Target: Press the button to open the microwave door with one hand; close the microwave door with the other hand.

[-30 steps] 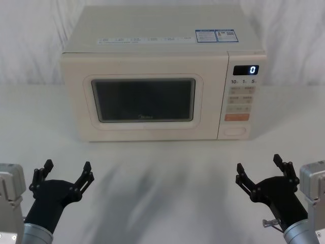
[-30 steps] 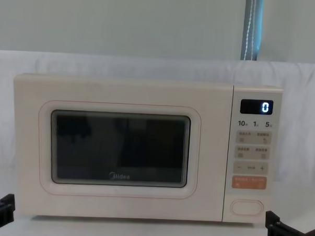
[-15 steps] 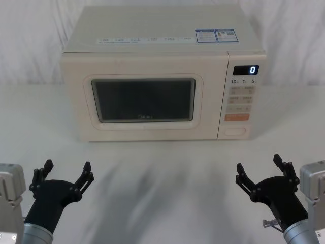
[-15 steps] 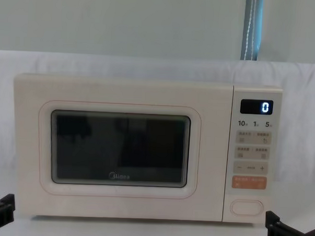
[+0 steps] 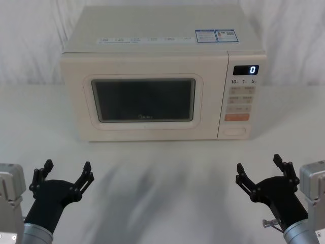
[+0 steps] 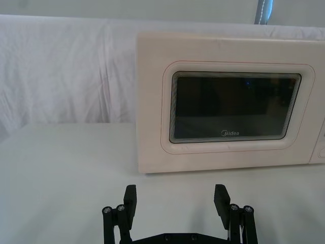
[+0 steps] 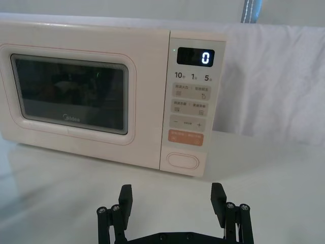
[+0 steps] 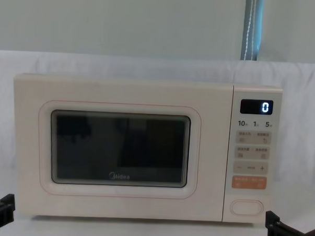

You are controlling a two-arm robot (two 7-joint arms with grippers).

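Two open end effectors, left end effector (image 5: 67, 176), right end effector (image 5: 260, 169), button (image 5: 235, 131) well beyond

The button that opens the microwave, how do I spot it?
Find the cream microwave, then its narrow control panel right of the window. The button sits lowest, under the orange key. It is a plain cream oval without print.

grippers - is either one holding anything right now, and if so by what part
Nothing is held. The left gripper and right gripper both hang open above the table, short of the microwave door and the button.
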